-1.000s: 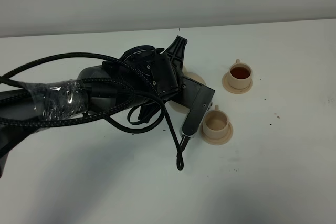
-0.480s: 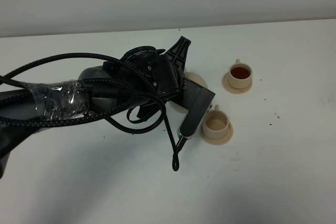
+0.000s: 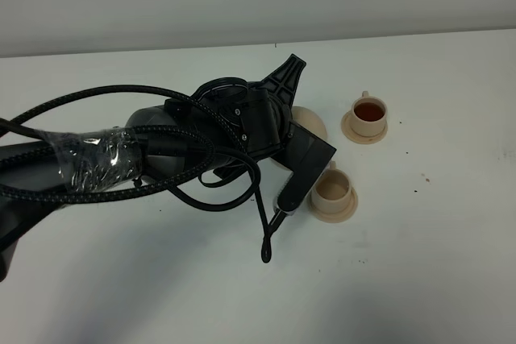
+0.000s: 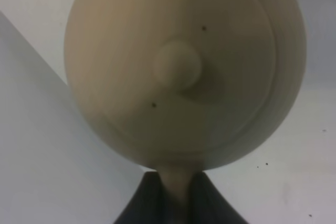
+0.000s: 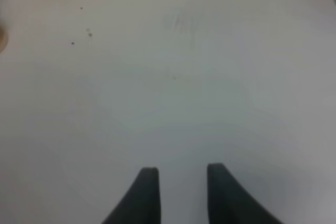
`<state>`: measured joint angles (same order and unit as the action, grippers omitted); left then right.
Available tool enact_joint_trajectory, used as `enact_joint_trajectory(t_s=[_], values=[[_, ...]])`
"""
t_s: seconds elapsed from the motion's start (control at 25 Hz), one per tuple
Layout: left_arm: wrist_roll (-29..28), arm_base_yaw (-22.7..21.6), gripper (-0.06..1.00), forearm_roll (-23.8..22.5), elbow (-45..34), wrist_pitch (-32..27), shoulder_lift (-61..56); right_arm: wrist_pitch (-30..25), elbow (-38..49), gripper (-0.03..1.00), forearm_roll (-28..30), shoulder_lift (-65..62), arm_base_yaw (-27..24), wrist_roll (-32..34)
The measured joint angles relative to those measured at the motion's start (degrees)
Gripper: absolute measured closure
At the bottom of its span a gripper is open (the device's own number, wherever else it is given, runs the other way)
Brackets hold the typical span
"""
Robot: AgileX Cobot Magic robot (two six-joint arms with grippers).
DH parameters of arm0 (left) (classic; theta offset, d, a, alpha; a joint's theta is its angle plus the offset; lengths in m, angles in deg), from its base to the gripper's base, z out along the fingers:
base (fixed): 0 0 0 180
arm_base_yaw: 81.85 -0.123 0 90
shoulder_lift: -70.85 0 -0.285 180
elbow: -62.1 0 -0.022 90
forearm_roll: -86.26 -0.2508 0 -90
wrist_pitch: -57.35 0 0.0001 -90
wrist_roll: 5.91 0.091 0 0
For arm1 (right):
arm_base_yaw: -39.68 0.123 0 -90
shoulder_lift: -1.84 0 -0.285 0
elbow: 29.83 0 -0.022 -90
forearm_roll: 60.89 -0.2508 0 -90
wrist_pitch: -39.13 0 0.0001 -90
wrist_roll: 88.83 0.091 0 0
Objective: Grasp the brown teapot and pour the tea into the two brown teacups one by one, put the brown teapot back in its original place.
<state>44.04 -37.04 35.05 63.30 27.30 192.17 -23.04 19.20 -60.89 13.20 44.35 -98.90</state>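
One filled teacup (image 3: 369,110), left fingers (image 4: 137,209) clamped on teapot (image 4: 184,66) handle, right fingers (image 5: 143,195) spread, empty.

We see a white table (image 3: 419,279) carrying two small tan saucers, the far saucer (image 3: 363,138) and the near saucer (image 3: 334,215), plus scattered dark specks (image 3: 427,180).

Brown teapot (image 4: 184,72): you held pale tan ceramic, matt and smooth, with a few dark specks on the lid.
Far teacup (image 3: 370,110), near teacup (image 3: 331,189): you had the same matt tan ceramic.
Table (image 3: 419,279): your surface was white, matt and smooth, lightly speckled.
Left arm (image 3: 242,118): black matt plastic shell. Its cables (image 3: 72,191) wore woven black sleeving, and the film wrap (image 3: 93,155) was clear and glossy.
Left gripper (image 4: 177,200), right gripper (image 5: 181,182): your jaws looked dark and matt.
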Motion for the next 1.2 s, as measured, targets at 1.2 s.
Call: enact_joint_trajectory(t_s=[1.2], values=[[3.94, 0.77, 0.82, -4.25, -0.14, -0.34, 2.16, 0.0, 0.0, 0.73, 0.0, 0.0, 0.0, 0.0]])
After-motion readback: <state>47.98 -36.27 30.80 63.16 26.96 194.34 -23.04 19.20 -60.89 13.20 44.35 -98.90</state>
